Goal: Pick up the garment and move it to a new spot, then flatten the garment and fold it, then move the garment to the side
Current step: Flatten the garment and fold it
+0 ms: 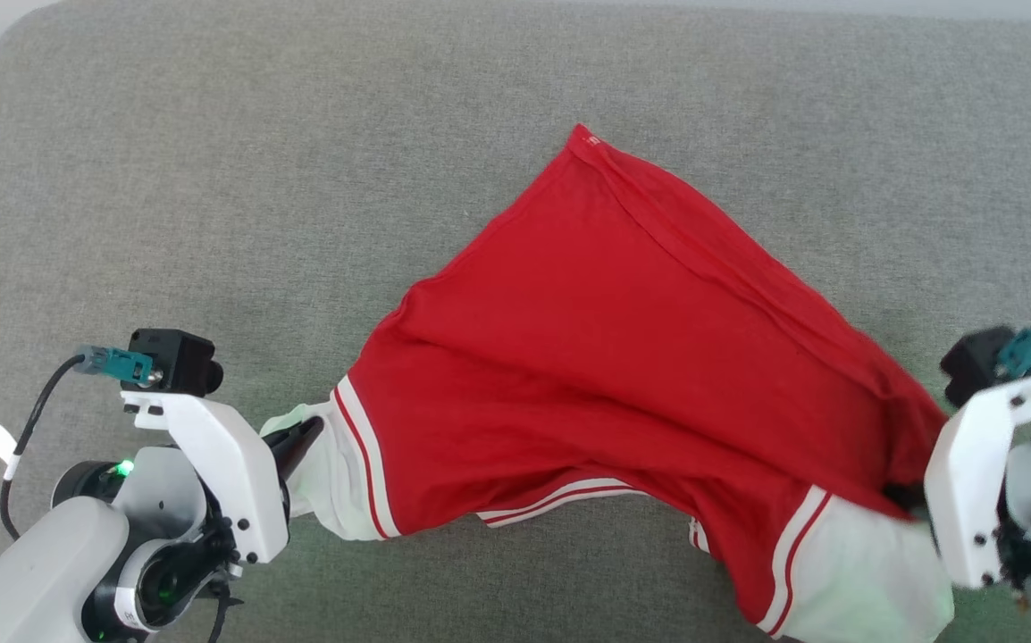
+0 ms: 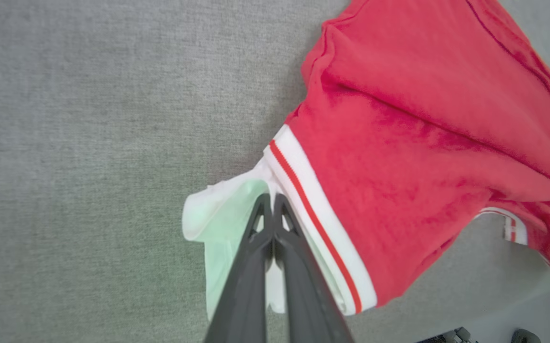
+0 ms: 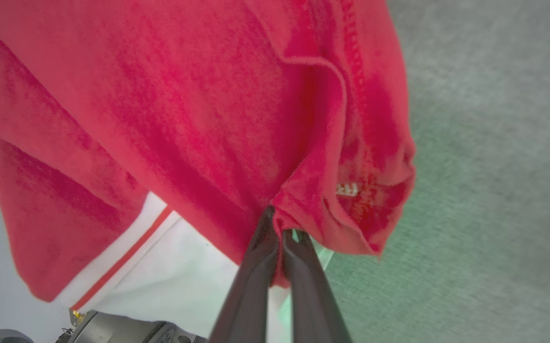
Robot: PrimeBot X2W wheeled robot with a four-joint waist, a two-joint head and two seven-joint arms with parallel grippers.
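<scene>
I see the garment [image 1: 605, 357] spread between both arms over the grey fabric surface [image 1: 212, 179], with one red corner pointing away from me. My left gripper [image 2: 271, 200] is pinched together on a white sleeve at the shirt's left end. My right gripper [image 3: 279, 224] is clamped on bunched red cloth beside the other white sleeve.

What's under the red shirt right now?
A grey fabric surface shows all around the shirt and beneath its raised near edge, where the left hand and right hand pinch it. Whatever lies under the spread red part is covered.
</scene>
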